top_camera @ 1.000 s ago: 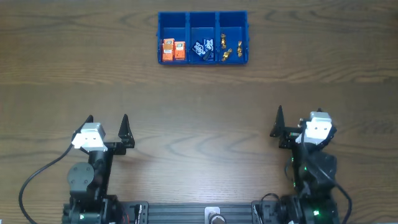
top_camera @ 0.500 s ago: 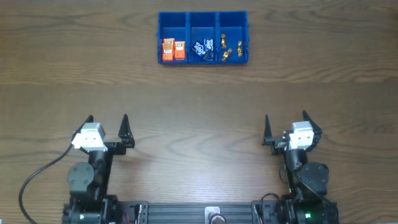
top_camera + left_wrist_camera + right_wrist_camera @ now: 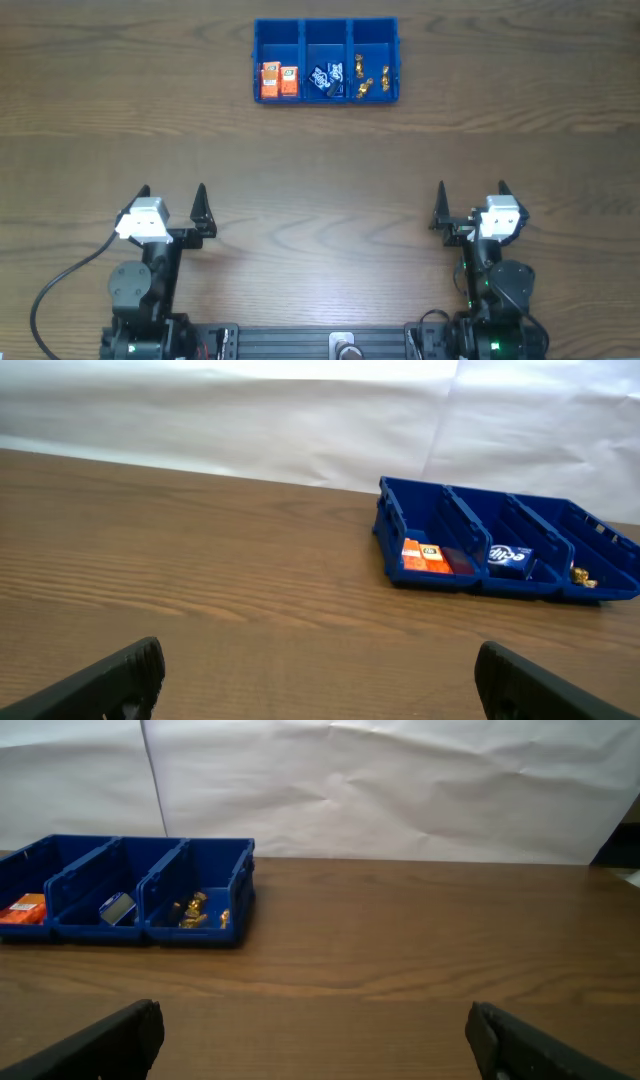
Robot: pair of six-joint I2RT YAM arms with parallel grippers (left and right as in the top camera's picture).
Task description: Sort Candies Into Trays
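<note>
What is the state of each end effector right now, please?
Left end effector: open, holding nothing.
Right end effector: open, holding nothing.

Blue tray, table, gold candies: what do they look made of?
Blue tray: likely moulded plastic, judging by the uniform saturated colour and thin walls with a slight sheen.
Table: wood or wood-look laminate, with brown grain lines and a matte finish; can't tell which.
Gold candies: probably foil wrappers, given the shiny metallic glints.

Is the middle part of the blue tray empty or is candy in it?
Not empty: blue-wrapped candies lie in the middle compartment of the blue tray, at the end nearer the arms.
</note>
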